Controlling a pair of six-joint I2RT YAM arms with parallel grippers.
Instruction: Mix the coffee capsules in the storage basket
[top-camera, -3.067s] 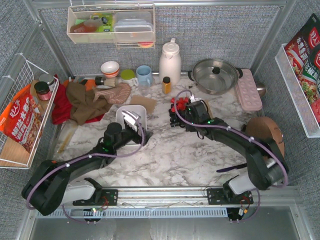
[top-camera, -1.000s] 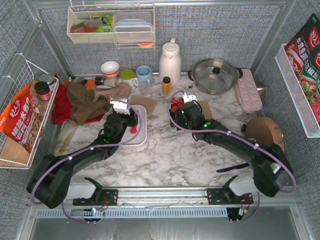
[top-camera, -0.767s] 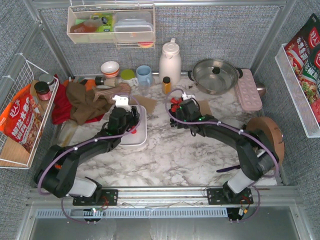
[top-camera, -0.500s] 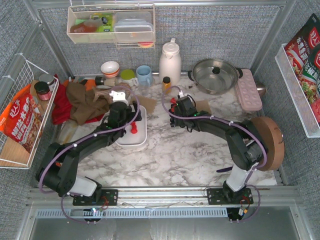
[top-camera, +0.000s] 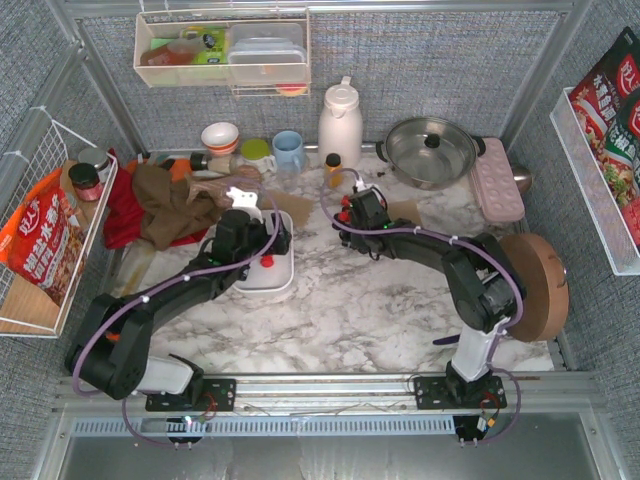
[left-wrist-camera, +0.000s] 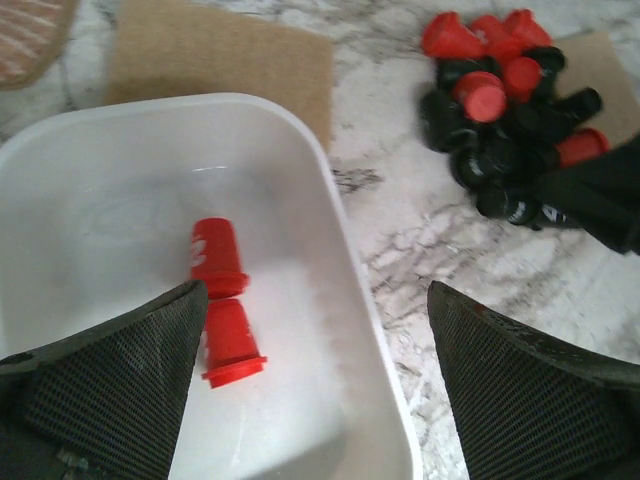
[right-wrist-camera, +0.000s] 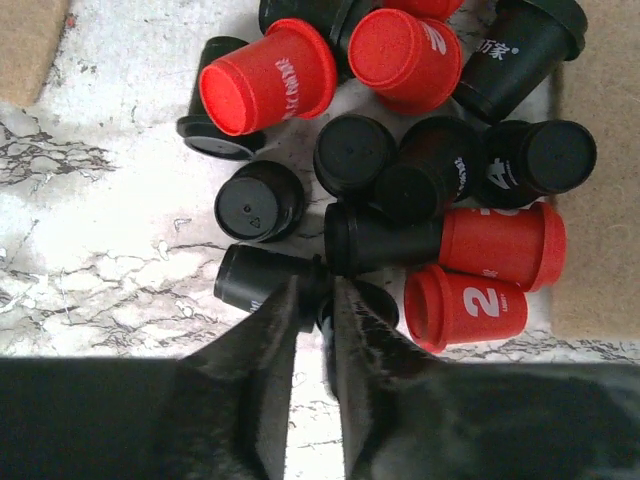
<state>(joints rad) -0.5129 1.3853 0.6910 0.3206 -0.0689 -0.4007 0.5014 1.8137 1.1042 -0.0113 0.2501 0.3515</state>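
The left gripper gapes wide over the storage basket, with two red coffee capsules beside one finger. The right gripper is pinched nearly closed (any hold unclear), the capsule pile just beyond its tips.

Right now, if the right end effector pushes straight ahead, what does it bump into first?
A black capsule lying on its side. The shut right end effector has its tips right against it, at the near edge of the heap. They may already touch, but depth is hard to judge.
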